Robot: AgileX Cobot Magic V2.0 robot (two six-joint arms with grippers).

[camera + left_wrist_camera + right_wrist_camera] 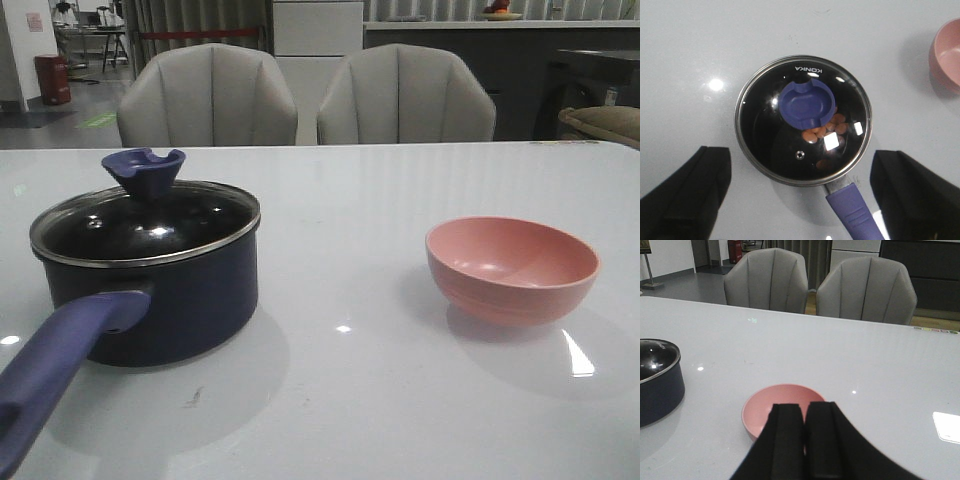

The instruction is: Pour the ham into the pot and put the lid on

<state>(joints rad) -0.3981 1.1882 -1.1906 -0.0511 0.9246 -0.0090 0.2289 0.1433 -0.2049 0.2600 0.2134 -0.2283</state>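
Dining showroom: upholstered chairs; white table

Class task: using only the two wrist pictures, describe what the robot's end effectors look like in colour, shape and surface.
Both are matte black. The left end effector shows two broad, blocky fingers with angular edges. The right end effector shows two flat, straight-edged fingers widening toward the base. No cables, markings or arm links show.

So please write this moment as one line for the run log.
ham: inside pot | lid: on pot | pink bowl: empty | left gripper: open, above lid | right gripper: shut, holds nothing
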